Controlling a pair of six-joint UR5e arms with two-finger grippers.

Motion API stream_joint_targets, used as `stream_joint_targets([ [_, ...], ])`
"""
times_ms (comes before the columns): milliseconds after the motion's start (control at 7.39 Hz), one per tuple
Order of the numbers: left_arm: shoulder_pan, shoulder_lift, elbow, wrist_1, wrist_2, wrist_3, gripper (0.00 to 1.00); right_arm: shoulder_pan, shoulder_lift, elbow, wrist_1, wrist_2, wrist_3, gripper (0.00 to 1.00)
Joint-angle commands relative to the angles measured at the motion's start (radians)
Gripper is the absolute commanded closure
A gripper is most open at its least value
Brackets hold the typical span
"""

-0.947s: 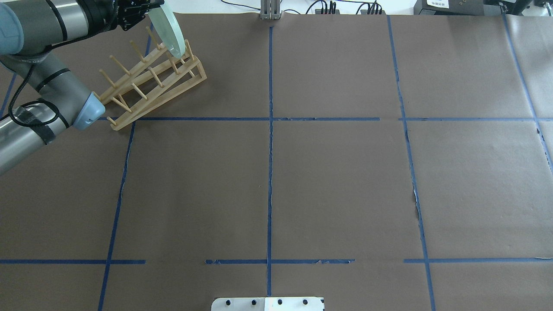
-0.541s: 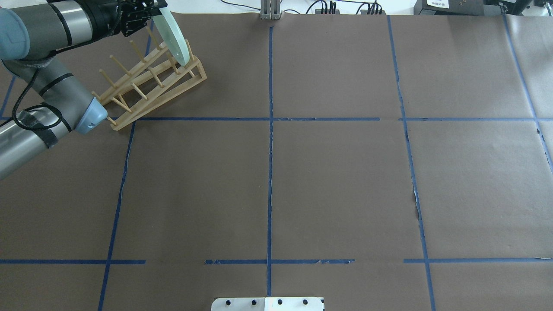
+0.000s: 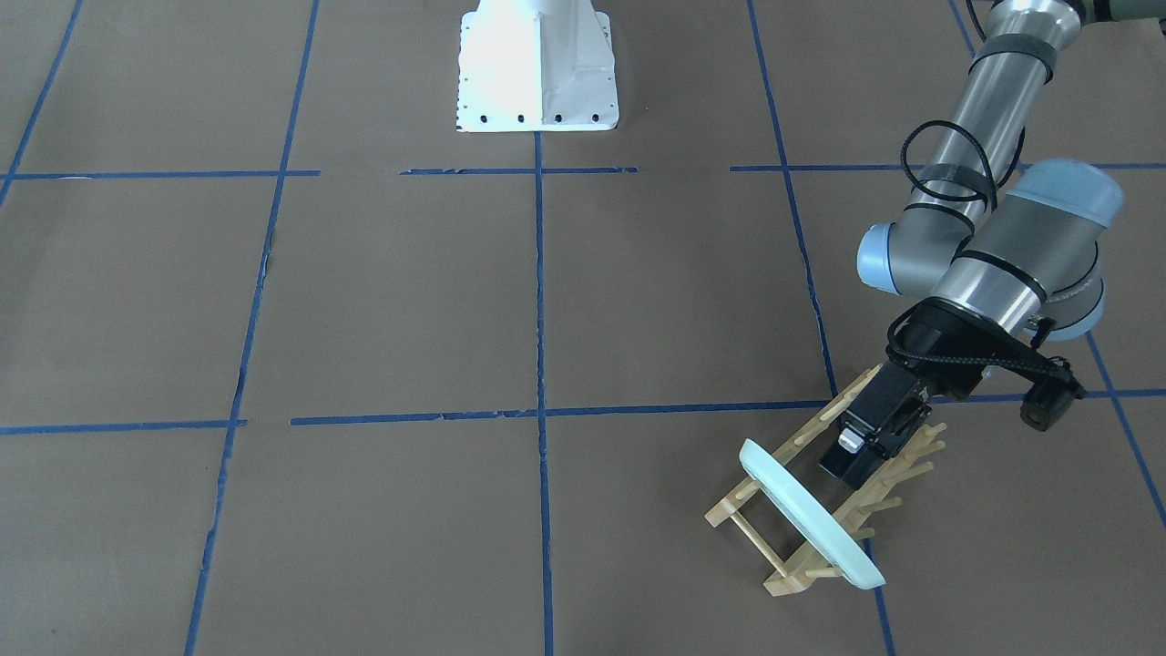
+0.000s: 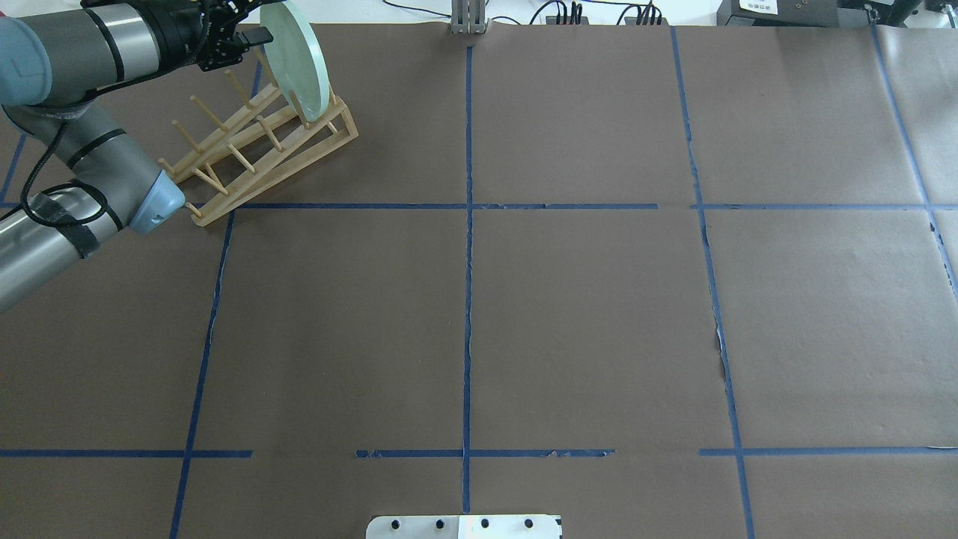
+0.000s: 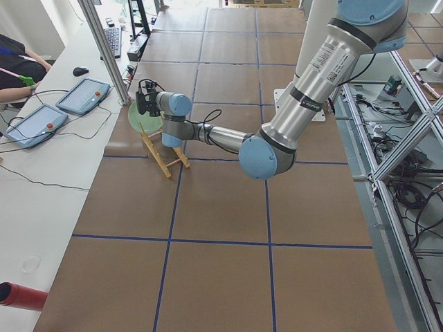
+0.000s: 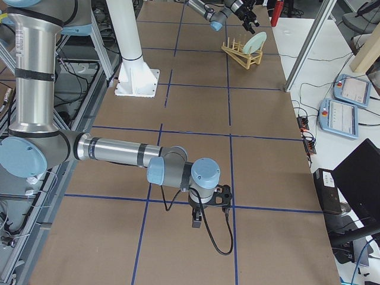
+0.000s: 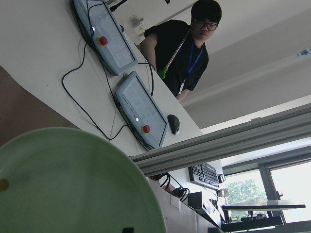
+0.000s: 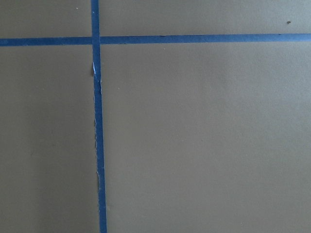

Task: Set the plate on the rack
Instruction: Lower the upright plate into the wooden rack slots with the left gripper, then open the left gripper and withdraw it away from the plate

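One plate (image 3: 806,519) on edge in the rack's (image 4: 254,150) end slot, left end effector (image 3: 847,466) wide beside it, right end effector (image 6: 196,224), I cannot tell.

left arm (image 3: 997,100): silver-grey tubes, pale blue joint caps (image 3: 1066,187), black cable (image 3: 956,170) looped alongside, black wrist housing (image 3: 956,351). right arm (image 6: 113,148) same colours. white pedestal base (image 3: 536,68).

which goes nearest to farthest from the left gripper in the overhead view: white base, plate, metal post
1. plate, right beside the left gripper, top-left corner
2. metal post, top edge, centre
3. white base, bottom edge, centre
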Motion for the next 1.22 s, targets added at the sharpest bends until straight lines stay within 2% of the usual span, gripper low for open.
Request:
stream_joint_targets([
  [0, -0.018, 0.034, -0.028, 0.038, -0.061, 0.128, 0.00, 0.001, 0.000, 0.000, 0.000, 0.000, 0.000, 0.00],
  [135, -0.057, 0.059, -0.109, 0.162, -0.159, 0.215, 0.00, -0.001, 0.000, 0.000, 0.000, 0.000, 0.000, 0.00],
  [271, -0.082, 0.099, -0.225, 0.340, -0.247, 0.349, 0.00, 0.001, 0.000, 0.000, 0.000, 0.000, 0.000, 0.00],
  [406, -0.111, 0.137, -0.339, 0.503, -0.279, 0.460, 0.00, 0.001, 0.000, 0.000, 0.000, 0.000, 0.000, 0.00],
  [677, -0.183, 0.283, -0.522, 0.681, -0.321, 0.679, 0.00, 0.001, 0.000, -0.001, 0.000, 0.000, 0.000, 0.00],
  [812, -0.273, 0.295, -0.577, 0.834, -0.383, 0.857, 0.00, 0.001, 0.000, 0.000, 0.000, 0.000, 0.000, 0.00],
  [947, -0.341, 0.289, -0.623, 1.025, -0.401, 1.032, 0.00, 0.001, 0.000, 0.000, 0.000, 0.000, 0.000, 0.00],
  [1083, -0.351, 0.285, -0.634, 1.169, -0.398, 1.220, 0.00, -0.001, 0.000, 0.000, 0.000, 0.000, 0.000, 0.00],
])
